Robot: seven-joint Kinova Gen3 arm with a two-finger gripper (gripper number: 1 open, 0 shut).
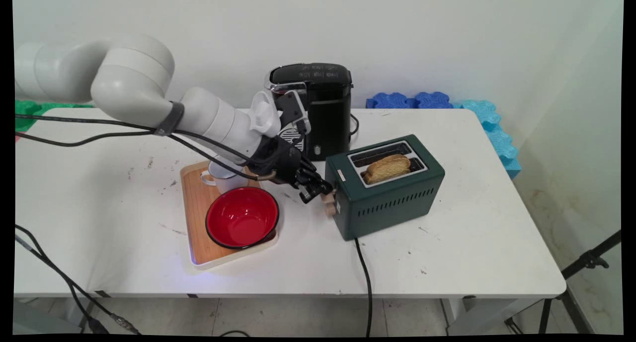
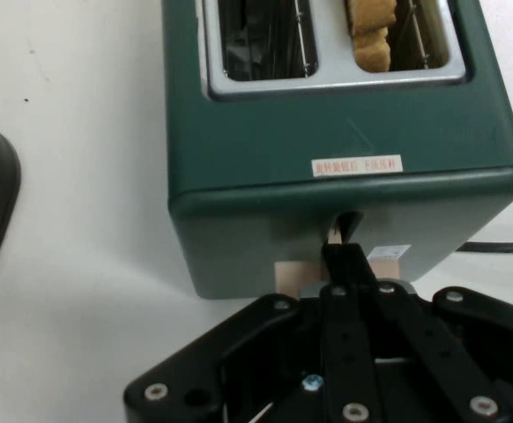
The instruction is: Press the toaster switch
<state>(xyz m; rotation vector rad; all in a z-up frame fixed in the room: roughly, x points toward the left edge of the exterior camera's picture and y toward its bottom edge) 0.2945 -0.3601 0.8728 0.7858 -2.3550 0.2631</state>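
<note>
The black gripper sits low over the table, right at the left end of the dark green toaster. In the hand view its fingers are pressed together, their tips on the toaster's lever, a pale wooden-looking tab on the toaster's end face just under a slot. Whether anything is pinched between them cannot be told.

The toaster stands right of the middle of the white table, turned at a slant, with a slice of toast sticking up from the slot nearer the front; the other slot shows only wire. Its black cord runs off the table's front edge.

Just left of the gripper, a wooden tray carries a red bowl at its front right and a white mug at its back, partly hidden under the arm. Behind the gripper, near the table's back edge, stands a black coffee machine. Blue foam pieces lie beyond the back right corner.
</note>
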